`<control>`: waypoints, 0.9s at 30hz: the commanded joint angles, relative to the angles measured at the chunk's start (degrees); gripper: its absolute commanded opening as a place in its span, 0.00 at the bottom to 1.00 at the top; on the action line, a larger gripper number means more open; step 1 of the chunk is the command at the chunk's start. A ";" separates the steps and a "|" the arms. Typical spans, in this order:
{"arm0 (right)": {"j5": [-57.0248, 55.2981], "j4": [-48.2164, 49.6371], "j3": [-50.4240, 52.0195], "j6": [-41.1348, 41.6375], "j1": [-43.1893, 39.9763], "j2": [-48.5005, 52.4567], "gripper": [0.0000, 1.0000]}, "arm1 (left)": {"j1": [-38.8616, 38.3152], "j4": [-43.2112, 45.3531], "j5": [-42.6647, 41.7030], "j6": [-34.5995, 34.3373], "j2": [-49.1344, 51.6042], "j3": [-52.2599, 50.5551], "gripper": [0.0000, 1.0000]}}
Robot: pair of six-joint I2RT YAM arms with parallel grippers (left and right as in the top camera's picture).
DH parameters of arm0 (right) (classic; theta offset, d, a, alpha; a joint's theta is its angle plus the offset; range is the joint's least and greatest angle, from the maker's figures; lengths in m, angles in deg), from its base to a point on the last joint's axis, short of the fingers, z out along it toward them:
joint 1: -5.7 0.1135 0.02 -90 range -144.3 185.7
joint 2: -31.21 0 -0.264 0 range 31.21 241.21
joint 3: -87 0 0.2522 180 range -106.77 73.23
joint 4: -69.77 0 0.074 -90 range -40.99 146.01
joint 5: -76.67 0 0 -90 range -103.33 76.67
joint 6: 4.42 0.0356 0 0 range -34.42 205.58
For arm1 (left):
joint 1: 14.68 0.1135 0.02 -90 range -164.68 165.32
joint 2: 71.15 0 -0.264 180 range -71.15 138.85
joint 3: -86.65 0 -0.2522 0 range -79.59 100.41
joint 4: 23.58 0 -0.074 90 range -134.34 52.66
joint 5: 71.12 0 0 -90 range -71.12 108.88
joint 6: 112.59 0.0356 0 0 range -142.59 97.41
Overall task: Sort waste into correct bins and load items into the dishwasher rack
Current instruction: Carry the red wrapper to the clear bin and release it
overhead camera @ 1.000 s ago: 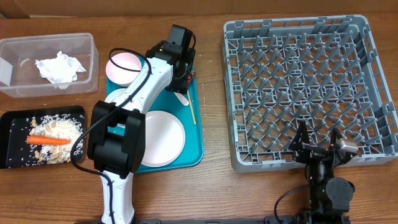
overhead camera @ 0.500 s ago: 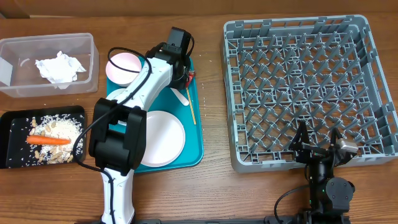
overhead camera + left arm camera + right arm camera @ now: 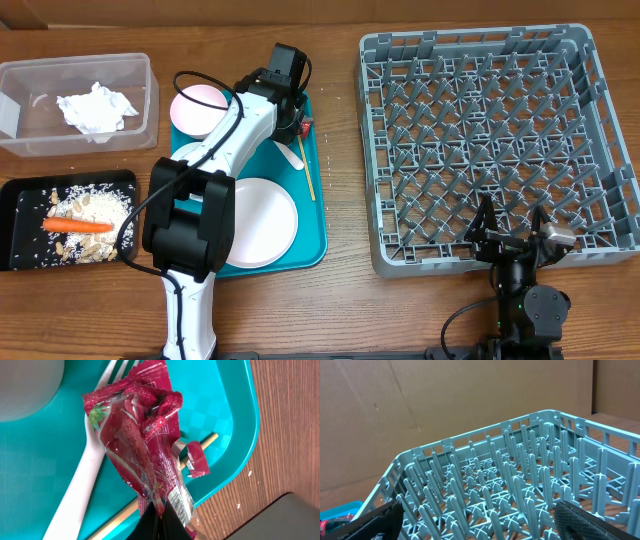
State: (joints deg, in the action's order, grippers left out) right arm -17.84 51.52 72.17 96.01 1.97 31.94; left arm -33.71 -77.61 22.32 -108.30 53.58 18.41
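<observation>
Wooden table [image 3: 380,310], seen from above, with two arms. Left gripper [image 3: 160,527]: jaws pinched together on the lower end of a red-and-silver wrapper [image 3: 145,445], which stands crumpled over a white plastic fork [image 3: 75,500] and a wooden chopstick [image 3: 117,520]; whether it rests on them or hangs clear cannot be told. These lie near the far right corner of a teal tray [image 3: 312,240] placed left of the table's centre. On the same tray: a round pink bowl [image 3: 198,108] at the far left corner and a flat white plate [image 3: 262,222] at the near end. Clear plastic tub [image 3: 20,75] at the table's far left corner, holding one crumpled white napkin [image 3: 95,108]. Black tray [image 3: 20,188] at the left edge, just nearer than the tub, holding an orange carrot [image 3: 78,226] among beige rice scraps [image 3: 100,205]. Grey dishwasher rack [image 3: 470,40] fills the right half of the table, its pegs bare. Right gripper [image 3: 512,225]: jaws spread wide, holding nothing, at the rack's near edge, facing across the pegs.
</observation>
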 commanded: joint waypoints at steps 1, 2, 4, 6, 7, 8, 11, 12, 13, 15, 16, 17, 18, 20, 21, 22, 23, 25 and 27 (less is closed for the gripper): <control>-0.37 0.22 0.59 -0.42 -0.26 -0.33 1.00 | 0.35 0.02 0.24 6.03 -3.61 3.02 0.04; -0.37 0.22 0.59 -0.42 -0.26 -0.33 1.00 | 0.26 0.02 0.66 7.61 -4.55 3.96 0.04; -0.37 0.22 0.59 -0.44 -0.26 -0.33 1.00 | 0.20 0.02 2.34 10.51 -6.75 5.84 0.04; -0.37 0.22 0.59 -0.42 -0.26 -0.33 1.00 | 0.22 0.00 5.05 12.92 -9.44 7.43 0.04; -0.37 0.22 0.59 -0.42 -0.26 -0.35 1.00 | 0.28 0.02 6.86 13.84 -10.86 8.02 0.04; -0.37 0.22 0.59 -0.42 -0.26 -0.35 1.00 | 0.50 0.00 9.01 14.03 -12.26 8.48 0.04; -0.37 0.22 0.59 -0.42 -0.26 -0.35 1.00 | 1.86 0.04 16.04 13.99 -16.22 8.79 0.04; -0.37 0.22 0.59 -0.44 -0.26 -0.35 1.00 | 2.75 0.04 18.67 13.99 -17.35 8.79 0.04; -0.37 0.22 0.59 -0.44 -0.26 -0.33 1.00 | 3.50 0.02 20.37 14.01 -17.94 8.79 0.04; -0.37 0.22 0.59 -0.42 -0.26 -0.35 1.00 | 5.84 -0.02 23.34 14.67 -18.75 8.79 0.04; -0.37 0.22 0.59 -0.44 -0.26 -0.35 1.00 | 7.30 0.00 24.28 15.50 -18.78 8.79 0.04; -0.37 0.22 0.59 -0.42 -0.26 -0.35 1.00 | 8.85 -0.04 24.61 16.26 -18.73 8.79 0.04; -0.37 0.22 0.59 -0.42 -0.26 -0.35 1.00 | 10.56 -0.13 24.35 17.11 -18.32 8.76 0.04; -0.37 0.22 0.59 -0.42 -0.26 -0.35 1.00 | 14.40 0.00 21.86 19.47 -17.22 8.76 0.04; -0.37 0.22 0.59 -0.44 -0.26 -0.35 1.00 | 15.98 0.24 20.31 20.65 -16.74 8.76 0.04; -0.37 0.22 0.59 -0.44 -0.26 -0.35 1.00 | 17.86 0.68 18.51 22.40 -16.04 8.76 0.04; -0.37 0.22 0.59 -0.44 -0.26 -0.35 1.00 | 19.78 1.44 16.39 24.44 -15.32 8.76 0.04; -0.37 0.22 0.59 -0.44 -0.26 -0.35 1.00 | 23.63 3.41 11.28 29.88 -14.05 8.79 0.04; -0.37 0.22 0.59 -0.42 -0.26 -0.35 1.00 | 27.54 4.28 6.67 33.35 -12.90 8.79 0.04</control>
State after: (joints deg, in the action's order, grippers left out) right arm -17.82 51.47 72.17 96.03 1.97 31.94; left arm -10.17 -73.88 36.27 -83.71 38.82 27.39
